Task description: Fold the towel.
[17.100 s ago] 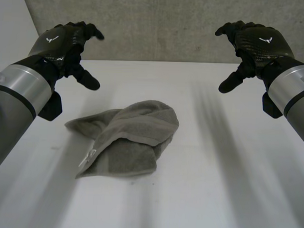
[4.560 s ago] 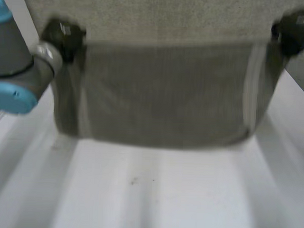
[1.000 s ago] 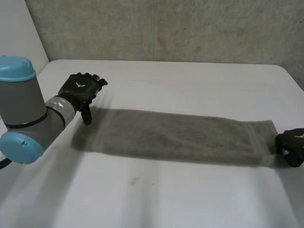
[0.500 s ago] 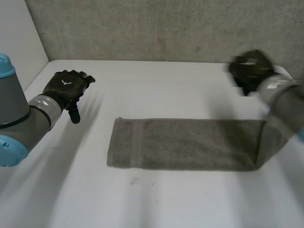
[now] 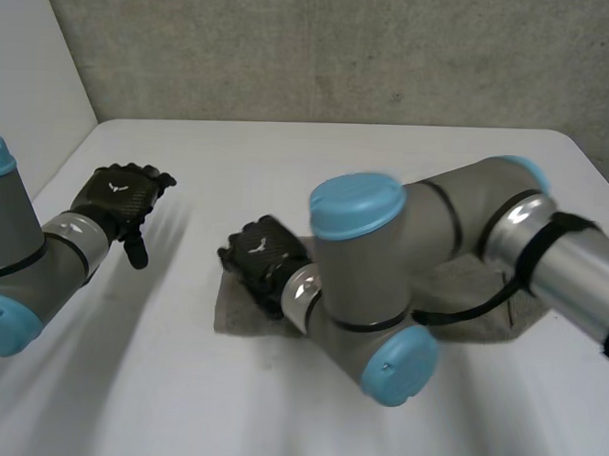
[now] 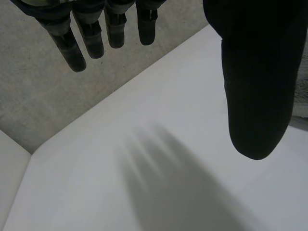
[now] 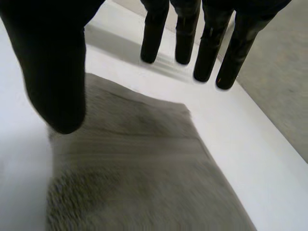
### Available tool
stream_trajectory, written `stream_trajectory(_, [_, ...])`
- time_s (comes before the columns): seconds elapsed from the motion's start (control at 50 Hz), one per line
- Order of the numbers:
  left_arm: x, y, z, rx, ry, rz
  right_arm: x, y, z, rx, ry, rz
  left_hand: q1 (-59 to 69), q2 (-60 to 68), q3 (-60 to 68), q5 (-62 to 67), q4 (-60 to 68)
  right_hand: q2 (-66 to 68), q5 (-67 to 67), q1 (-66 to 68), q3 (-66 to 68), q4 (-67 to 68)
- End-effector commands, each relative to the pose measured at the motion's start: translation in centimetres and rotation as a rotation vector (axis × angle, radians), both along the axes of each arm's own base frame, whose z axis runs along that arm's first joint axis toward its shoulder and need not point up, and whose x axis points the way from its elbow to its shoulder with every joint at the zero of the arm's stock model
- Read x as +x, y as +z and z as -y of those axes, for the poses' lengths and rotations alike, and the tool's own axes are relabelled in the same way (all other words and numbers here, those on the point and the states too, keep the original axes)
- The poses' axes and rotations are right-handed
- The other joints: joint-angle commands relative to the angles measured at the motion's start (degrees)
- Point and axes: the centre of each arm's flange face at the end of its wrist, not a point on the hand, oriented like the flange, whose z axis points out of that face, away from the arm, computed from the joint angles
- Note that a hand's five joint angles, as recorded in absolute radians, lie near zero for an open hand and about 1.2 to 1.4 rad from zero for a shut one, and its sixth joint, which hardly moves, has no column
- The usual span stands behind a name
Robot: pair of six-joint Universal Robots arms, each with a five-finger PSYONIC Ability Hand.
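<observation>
While arm [image 5: 394, 241] masks towel [image 7: 144, 159], right hand [image 7: 53, 62] gapes.

Occlusion/crop notes: towel mostly buried under right arm

Head view: right arm [image 5: 414, 242] lies across the towel [image 5: 239, 314] and hides its middle. Just the end by the right hand [image 5: 263, 259] and a strip past the elbow are visible, so layers and fold line can't be read. The arm's blue cap [image 5: 357, 205] is motion-blurred, and its forearm runs out at the frame's right edge. Left arm [image 5: 28, 268] is cut by the left edge. Right wrist view: towel [image 7: 139, 159] runs out of frame under the palm, pile there blurred; can't tell if the hand touches cloth. Left wrist view: left hand [image 6: 260, 72] is cropped to fingertips and thumb.
</observation>
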Motion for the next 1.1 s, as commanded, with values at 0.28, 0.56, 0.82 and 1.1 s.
stream_trajectory(0.28, [0.0,-0.2,-0.1,-0.003,0.006,-0.025,-22.9,5.6,16.4,0.009,-0.56,0.109,0.24,0.57,0.35,-1.6,0.37,0.07,0.01,-2.57,0.07,0.07])
stream_trajectory(0.56, [0.1,-0.9,-0.3,0.005,0.008,-0.028,-25.6,3.3,21.3,-0.063,-0.566,-0.087,0.24,0.57,0.35,-1.6,0.37,11.51,11.45,8.88,11.52,11.51])
stream_trajectory(0.82, [0.0,-1.0,-0.3,0.004,0.007,-0.028,-25.0,-0.3,24.0,-0.165,-0.477,-0.233,0.24,0.57,0.35,-1.6,0.37,16.04,15.99,13.41,16.05,16.04])
stream_trajectory(1.1, [0.1,-1.1,-0.5,0.009,0.005,-0.027,-24.5,-3.8,25.6,-0.22,-0.412,-0.333,0.24,0.57,0.35,-1.6,0.37,18.06,18.0,15.43,18.07,18.06])
